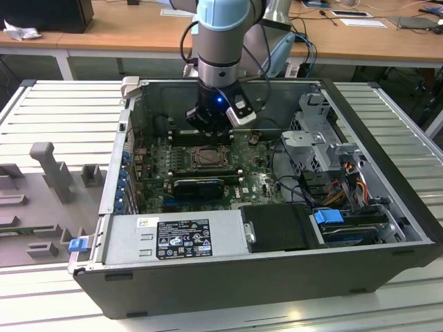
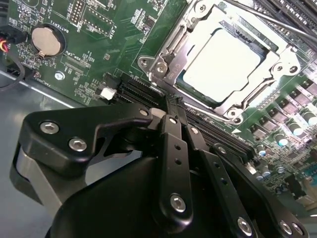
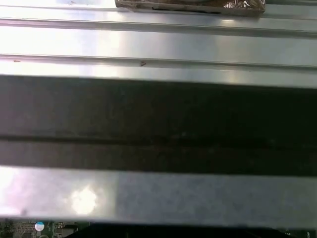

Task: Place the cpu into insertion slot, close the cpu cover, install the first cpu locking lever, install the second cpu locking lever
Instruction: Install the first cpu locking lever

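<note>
In the exterior view the black pincer (image 1: 211, 126) hung at centre frame, just above the small square insertion slot (image 1: 208, 158). In the second wrist view its fingers (image 2: 171, 148) were drawn together, with nothing seen between them. They stood just short of the flat grey square cpu (image 2: 218, 64). It lay face up in the slot, its edges skewed to the frame and its rim hidden under the thin silver cpu cover (image 2: 171, 54).

The arm's tool (image 1: 210, 126) hangs inside an open computer case (image 1: 277, 277) on a ribbed metal worktop (image 1: 62, 104), close over the motherboard (image 1: 257, 183), near the insertion slot (image 1: 208, 159).
</note>
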You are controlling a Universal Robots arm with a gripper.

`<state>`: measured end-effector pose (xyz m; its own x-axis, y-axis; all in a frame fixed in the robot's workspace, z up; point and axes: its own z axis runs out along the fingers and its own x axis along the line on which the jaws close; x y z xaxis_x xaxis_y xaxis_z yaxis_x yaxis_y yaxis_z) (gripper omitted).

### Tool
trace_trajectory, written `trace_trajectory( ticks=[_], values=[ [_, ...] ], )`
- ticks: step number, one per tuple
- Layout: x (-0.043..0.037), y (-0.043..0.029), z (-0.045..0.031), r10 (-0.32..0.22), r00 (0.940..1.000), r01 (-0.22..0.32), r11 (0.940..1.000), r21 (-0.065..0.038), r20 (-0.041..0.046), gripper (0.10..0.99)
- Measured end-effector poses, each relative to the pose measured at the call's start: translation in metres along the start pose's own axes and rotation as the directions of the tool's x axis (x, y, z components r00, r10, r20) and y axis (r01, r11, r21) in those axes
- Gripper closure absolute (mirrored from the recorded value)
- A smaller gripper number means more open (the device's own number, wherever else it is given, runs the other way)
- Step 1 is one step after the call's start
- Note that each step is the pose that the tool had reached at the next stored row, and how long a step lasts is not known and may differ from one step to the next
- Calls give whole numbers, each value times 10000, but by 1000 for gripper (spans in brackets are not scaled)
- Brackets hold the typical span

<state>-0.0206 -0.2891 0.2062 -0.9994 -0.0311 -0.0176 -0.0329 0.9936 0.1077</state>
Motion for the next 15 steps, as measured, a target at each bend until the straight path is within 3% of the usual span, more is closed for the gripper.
trace_trajectory(
  ticks=[6, 15],
  values=[
    [-2, -4, 24, 4, 10000, -4, 9998, 189, -8, 980],
    [-2, -6, 57, 6, 10000, -6, 9999, 154, -3, 980]
  ],
)
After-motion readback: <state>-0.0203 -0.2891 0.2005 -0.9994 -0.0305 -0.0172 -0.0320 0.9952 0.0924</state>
